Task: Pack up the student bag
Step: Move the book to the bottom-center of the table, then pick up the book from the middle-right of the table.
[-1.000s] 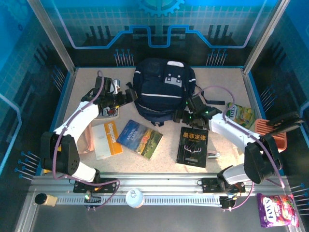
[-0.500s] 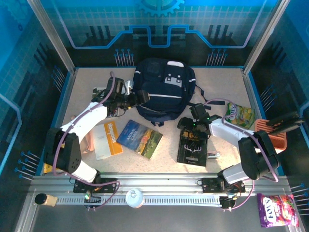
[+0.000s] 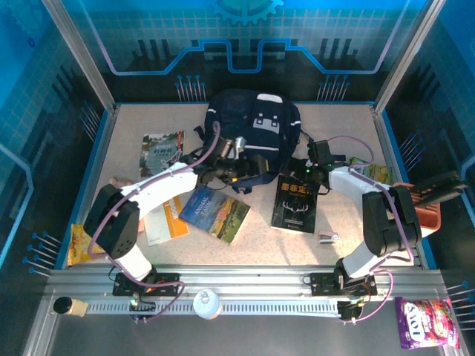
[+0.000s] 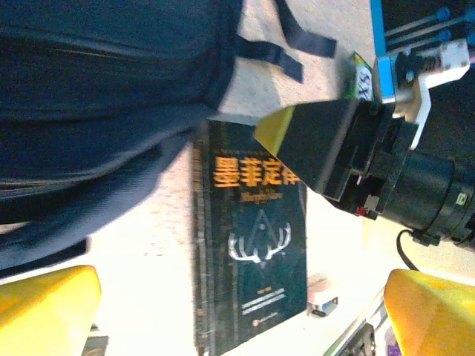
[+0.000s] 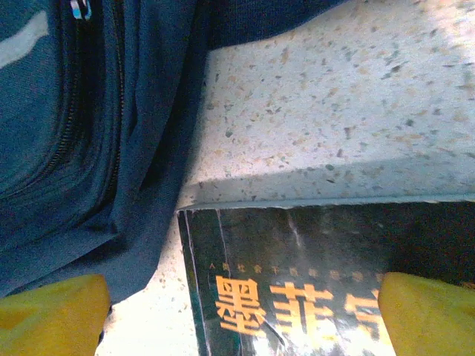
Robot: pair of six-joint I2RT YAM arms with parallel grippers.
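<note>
Hard to read: from above, the left gripper [image 3: 249,169] sits dark against the near edge of the student bag [image 3: 252,122]. The right gripper [image 3: 306,176] is just as murky at the bag's near right corner. The jaw gaps are unreadable there. The left forearm covers part of the orange-and-white book [image 3: 165,216]. The right forearm cuts off the green packet [image 3: 373,172].

Change since half a second ago: the left gripper has swung from the bag's left flank across to its near edge, uncovering a booklet [image 3: 162,150] behind the arm. The right gripper has shifted from over the black book [image 3: 297,205] to that book's far edge. Bag and other books unmoved; the black book has shifted back toward the bag.

The wrist views settle the jaws. Left wrist: yellow fingertips [image 4: 46,308] wide apart, nothing clamped. The bag lies beyond them, the black book lies between them, and the right gripper faces in from the right. Right wrist: fingertips [image 5: 427,315] likewise apart and empty, with the book's corner between them. The bag lies to their left on the speckled table [image 5: 334,96].
</note>
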